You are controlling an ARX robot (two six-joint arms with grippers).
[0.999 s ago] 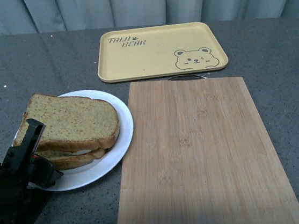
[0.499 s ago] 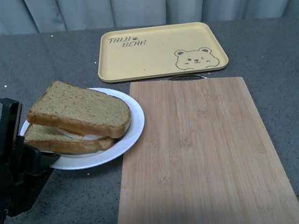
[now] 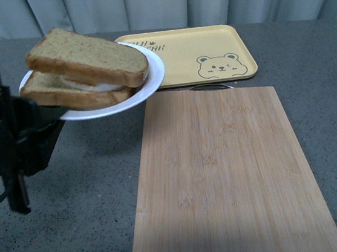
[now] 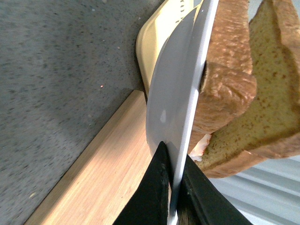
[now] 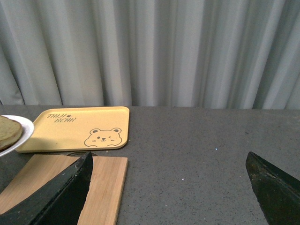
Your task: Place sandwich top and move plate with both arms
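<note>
The sandwich top point(image 3: 87, 55) is a tan, speckled slice with a darker crust. It lies askew on a second slice point(image 3: 61, 97), with something white between them. I count two slices, one white plate point(image 3: 150, 82), one yellow bear tray point(image 3: 209, 51) and one wooden board point(image 3: 223, 174). The left gripper point(image 4: 174, 197) pinches the plate's near rim and holds it clear of the table point(image 3: 77, 233), the sandwich just beyond its fingertips. The right gripper point(image 5: 168, 161) hangs with its jaws spread wide, well apart from the plate.
</note>
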